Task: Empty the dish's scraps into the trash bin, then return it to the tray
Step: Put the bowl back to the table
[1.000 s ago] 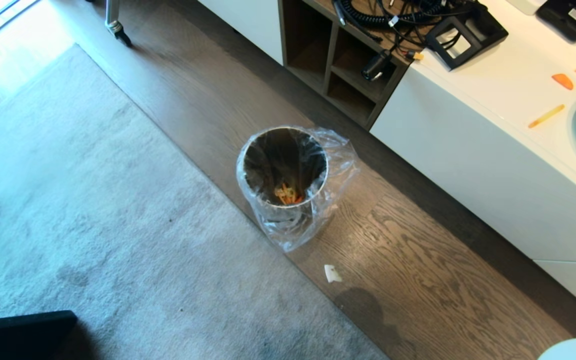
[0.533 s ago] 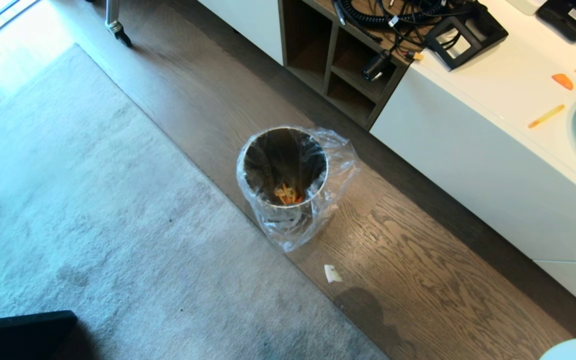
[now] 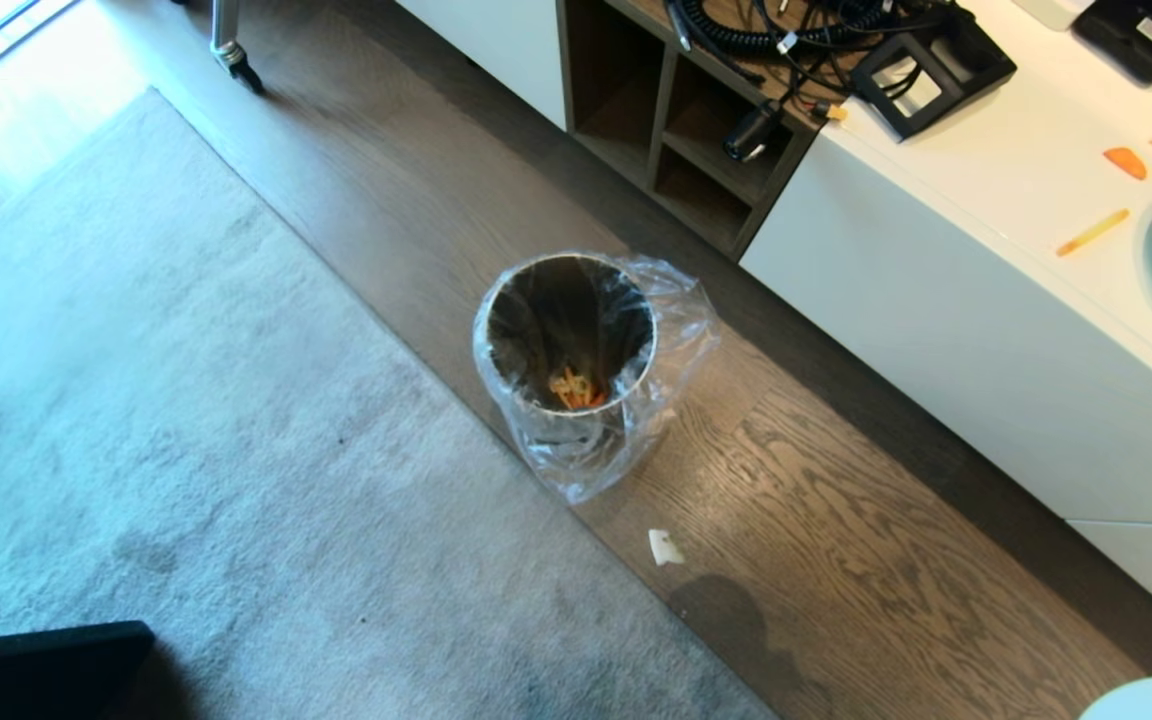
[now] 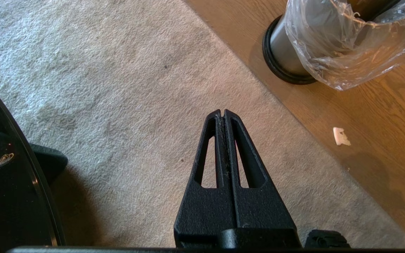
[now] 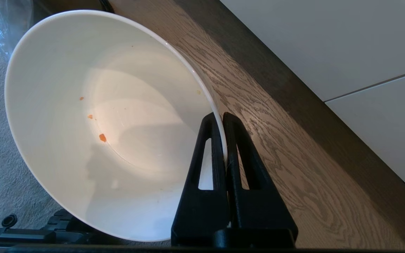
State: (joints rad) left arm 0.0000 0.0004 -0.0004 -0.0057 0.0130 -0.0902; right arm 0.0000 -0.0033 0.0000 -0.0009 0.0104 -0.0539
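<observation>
Right gripper [image 5: 222, 117] clenched on rim of dish [image 5: 93, 123], bowl held about level over wood floor [image 3: 836, 560] (only few orange crumbs cling inside). Scraps [image 3: 574, 388] lie at bottom of trash bin [image 3: 570, 340], mid-frame in head view; dish rim peeks in at 5 o'clock of bin. Left gripper [image 4: 222, 113] pinched together, empty, over carpet [image 3: 186, 450]. Tray unseen.

The right gripper [image 5: 222, 117] is high over the floor on the robot's right side. Its two black fingers [image 5: 207, 158] are pinched tight on the rim of the dish [image 5: 93, 119]. The left gripper [image 4: 222, 113] hangs over the floor on the left, its fingers pressed together, holding nothing.
</observation>
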